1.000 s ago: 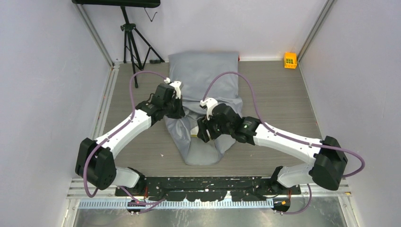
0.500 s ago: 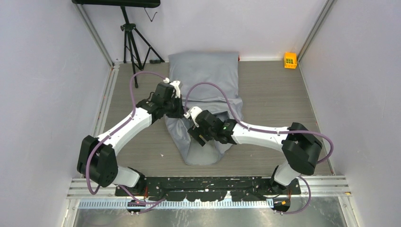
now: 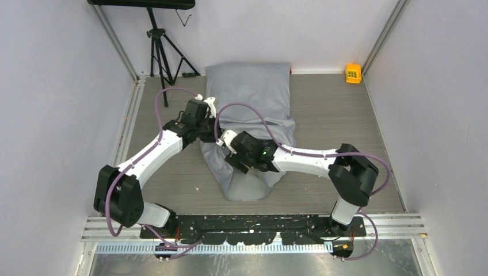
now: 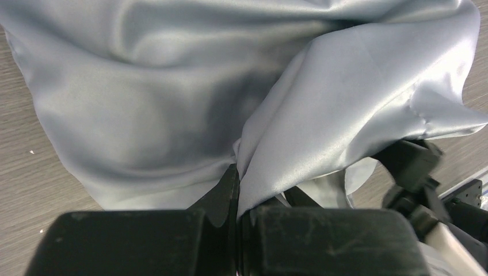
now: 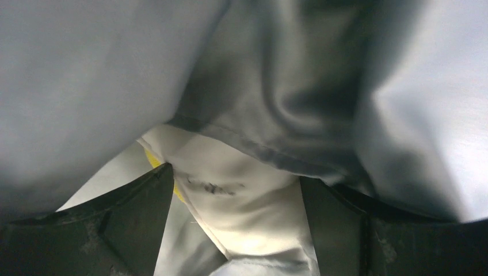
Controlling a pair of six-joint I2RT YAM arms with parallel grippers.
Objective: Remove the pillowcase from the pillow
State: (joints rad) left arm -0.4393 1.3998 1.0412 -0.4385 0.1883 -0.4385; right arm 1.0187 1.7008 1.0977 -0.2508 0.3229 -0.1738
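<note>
The grey-blue pillowcase [image 3: 253, 86] lies down the middle of the table, plump at the far end and limp at the near end. My left gripper [image 3: 214, 137] is shut on a fold of the pillowcase [image 4: 144, 103] at its left edge, and the cloth runs out from between the closed jaws [image 4: 237, 172]. My right gripper [image 3: 230, 158] is open and pushed under the pillowcase [image 5: 86, 69]. A white corner of the pillow [image 5: 230, 190] with a yellow edge [image 5: 151, 158] sits between its fingers [image 5: 235, 175]. The rest of the pillow is hidden.
A black tripod [image 3: 158, 40] stands at the far left. A small yellow box [image 3: 353, 72] sits at the far right corner. Grey walls close in three sides. A metal rail [image 3: 253, 224] runs along the near edge. The right arm [image 4: 414, 167] shows in the left wrist view.
My right gripper has moved left and further into the pillowcase, its elbow folding inward. My left gripper has hardly moved, still holding the fabric.
</note>
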